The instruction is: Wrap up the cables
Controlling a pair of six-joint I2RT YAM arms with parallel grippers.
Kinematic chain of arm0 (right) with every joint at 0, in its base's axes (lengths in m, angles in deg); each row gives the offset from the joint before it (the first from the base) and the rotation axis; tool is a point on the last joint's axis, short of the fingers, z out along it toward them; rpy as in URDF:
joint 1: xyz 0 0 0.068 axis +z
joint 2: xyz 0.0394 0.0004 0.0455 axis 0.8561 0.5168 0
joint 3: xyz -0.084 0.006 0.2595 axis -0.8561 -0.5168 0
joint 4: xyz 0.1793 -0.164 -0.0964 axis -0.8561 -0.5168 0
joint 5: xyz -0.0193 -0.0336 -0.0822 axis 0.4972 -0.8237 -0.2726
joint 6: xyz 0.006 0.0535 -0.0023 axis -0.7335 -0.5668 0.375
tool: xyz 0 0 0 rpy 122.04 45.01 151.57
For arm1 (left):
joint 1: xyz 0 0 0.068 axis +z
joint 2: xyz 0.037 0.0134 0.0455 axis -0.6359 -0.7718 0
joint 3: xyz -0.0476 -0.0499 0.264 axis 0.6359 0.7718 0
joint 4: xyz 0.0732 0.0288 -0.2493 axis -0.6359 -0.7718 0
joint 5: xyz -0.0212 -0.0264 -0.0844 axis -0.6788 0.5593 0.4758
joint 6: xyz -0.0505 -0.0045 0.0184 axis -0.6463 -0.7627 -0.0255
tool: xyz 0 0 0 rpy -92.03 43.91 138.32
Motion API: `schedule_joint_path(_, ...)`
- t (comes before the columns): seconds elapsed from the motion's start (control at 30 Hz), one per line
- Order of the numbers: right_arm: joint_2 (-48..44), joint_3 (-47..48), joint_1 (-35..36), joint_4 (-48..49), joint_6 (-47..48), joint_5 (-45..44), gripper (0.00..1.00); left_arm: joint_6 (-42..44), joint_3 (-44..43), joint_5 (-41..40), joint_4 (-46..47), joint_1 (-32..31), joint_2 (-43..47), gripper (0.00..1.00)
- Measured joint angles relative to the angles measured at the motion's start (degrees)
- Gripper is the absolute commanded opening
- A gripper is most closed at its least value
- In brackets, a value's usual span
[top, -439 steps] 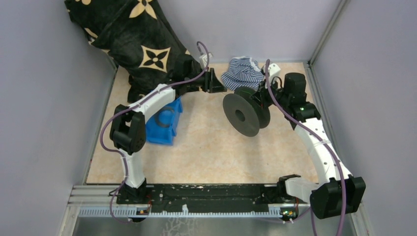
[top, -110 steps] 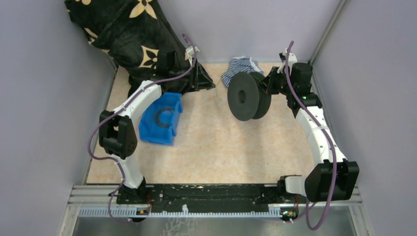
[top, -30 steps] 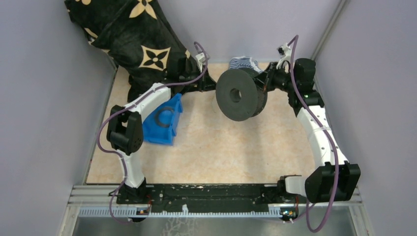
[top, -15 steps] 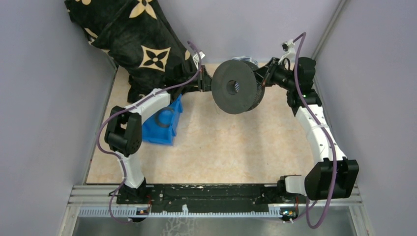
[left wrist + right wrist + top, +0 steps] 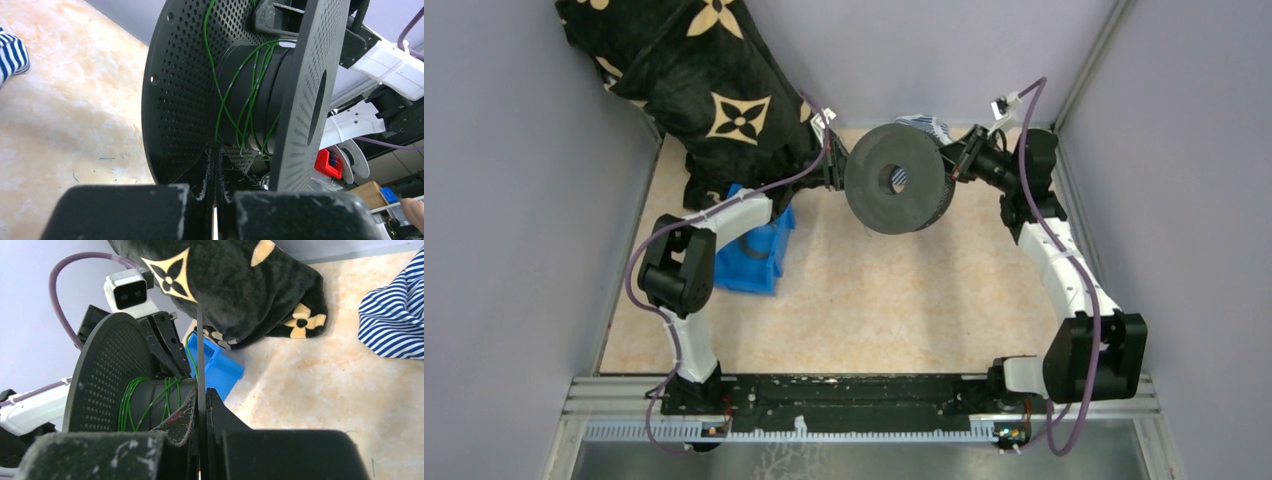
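Observation:
The thin green cable lies in loose turns round the hub of a black perforated spool. One strand runs down from the hub into my left gripper, which is shut on it. In the top view my left gripper sits just left of the spool, partly hidden behind it. My right gripper holds the spool in the air from the right. Its jaws are shut on the edge of one flange, seen edge-on. The green turns show on the hub beside them.
A blue bin holding a black ring stands under the left forearm. A black flowered blanket fills the back left corner. A blue-and-white striped cloth lies behind the spool. Grey walls close in both sides.
My right arm has carried the spool leftward and turned its flat face more toward the camera. My left gripper has stayed close beside it, and has now shut on the strand.

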Motion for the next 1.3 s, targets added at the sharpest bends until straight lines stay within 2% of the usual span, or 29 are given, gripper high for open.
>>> schedule_joint_path(0.43, 0.96, -1.99, 0.00, 4.17, -2.43, 1.60, 0.00, -2.95, 2.29, 0.48, 5.49, -1.01, -1.64, 0.17)
schedule_joint_path(0.6, 1.03, -1.99, -0.02, 4.15, -2.27, 2.19, 0.00, -2.86, 2.99, 0.81, 6.21, -1.01, -1.62, 0.20)
schedule_joint_path(1.03, 1.62, -1.99, -1.46, 4.07, -0.92, 4.63, 0.00, 0.48, 5.60, 1.73, 4.17, -0.96, -0.61, 0.32)
schedule_joint_path(1.3, 1.60, -1.99, -3.10, 4.46, -1.07, 2.60, 0.00, 4.66, 7.06, 2.16, 1.66, -0.48, -0.52, 0.42)
